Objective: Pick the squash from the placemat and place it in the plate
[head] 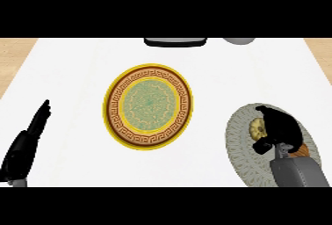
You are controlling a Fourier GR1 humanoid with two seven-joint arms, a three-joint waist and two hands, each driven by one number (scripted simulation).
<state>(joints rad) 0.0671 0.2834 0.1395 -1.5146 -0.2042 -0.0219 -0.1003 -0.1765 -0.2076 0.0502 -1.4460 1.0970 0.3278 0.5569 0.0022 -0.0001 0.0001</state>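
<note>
Nearest to us, our grey right forearm comes in low, its black right hand (280, 129) lying over the round grey patterned placemat (241, 154). Its fingers (261, 146) curl downward around the pale yellow speckled squash (257, 129), which peeks out just left of the fingers and, as far as we can tell, rests on the placemat. We judge the grasp to be closing or just made; lifting is not yet done. Well to the left of those fingers sits the round plate with a yellow rim, brown key border and green centre (148, 106), holding nothing, on the white bench (71, 83). Our left hand (29, 138) rests at the left edge, fingers straight. Lifting, carrying and placing remain.
</note>
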